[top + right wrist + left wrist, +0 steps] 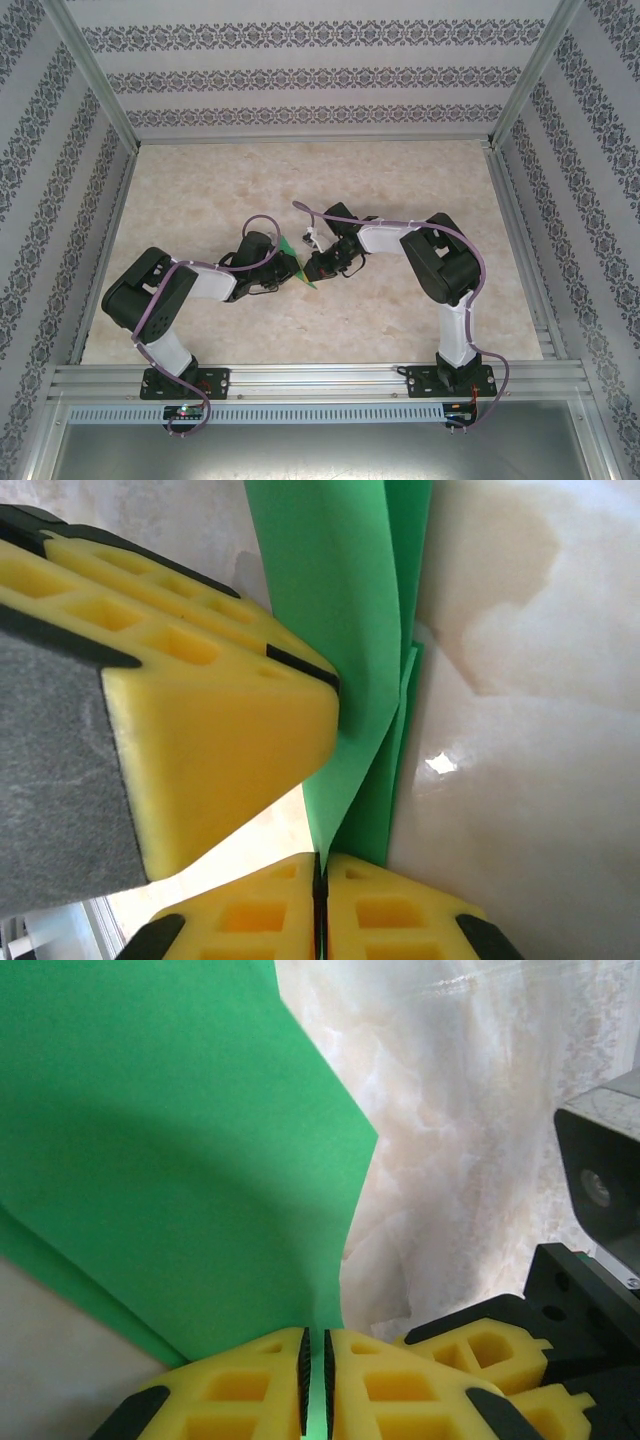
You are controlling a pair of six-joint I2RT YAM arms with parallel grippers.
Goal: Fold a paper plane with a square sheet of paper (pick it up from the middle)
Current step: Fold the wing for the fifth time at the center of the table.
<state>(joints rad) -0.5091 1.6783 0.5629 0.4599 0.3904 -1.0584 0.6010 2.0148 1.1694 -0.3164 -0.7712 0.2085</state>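
Observation:
The green sheet of paper [290, 246] is resting on the table between both arms, at the middle of the top view. It is folded into layers with an angled edge [180, 1160]. My left gripper [317, 1380] is part open at its lower edge, and a thin strip of green shows between the pads. My right gripper [320, 890] is shut on a pointed corner of the layered paper [340, 600]. The two grippers sit close together: the left one's yellow finger [220, 730] touches the paper just above the right one, and the right fingers [490, 1345] show beside the left.
The marble-patterned table [400, 190] spreads around the arms, with aluminium rails [300, 380] along its near edge and patterned walls on three sides. The right arm's purple cable [330, 215] loops above the grippers.

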